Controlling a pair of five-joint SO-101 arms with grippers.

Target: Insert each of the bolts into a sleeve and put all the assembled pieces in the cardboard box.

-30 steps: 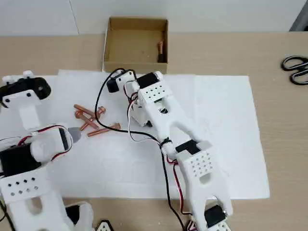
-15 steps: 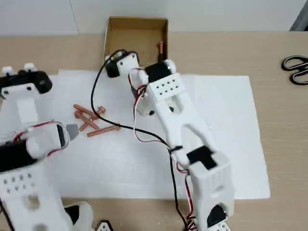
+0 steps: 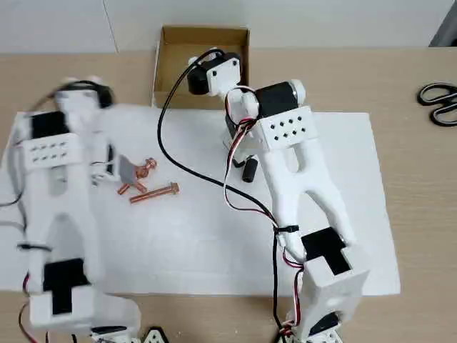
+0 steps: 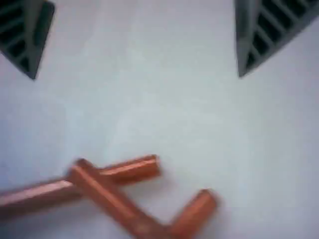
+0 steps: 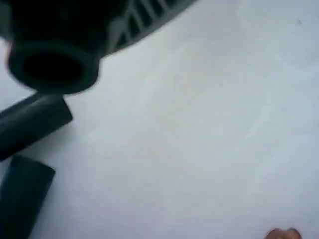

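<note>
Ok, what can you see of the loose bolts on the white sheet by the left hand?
The bolts look like copper-coloured metal, with slim shafts and wider heads, and they lie flat on the white sheet. Several cross and touch in a small pile. One longer bolt lies beside the pile; I cannot tell whether it touches. The left hand stands open over them with nothing gripped. In the left wrist view, three shafts overlap just beyond its fingers.
</note>
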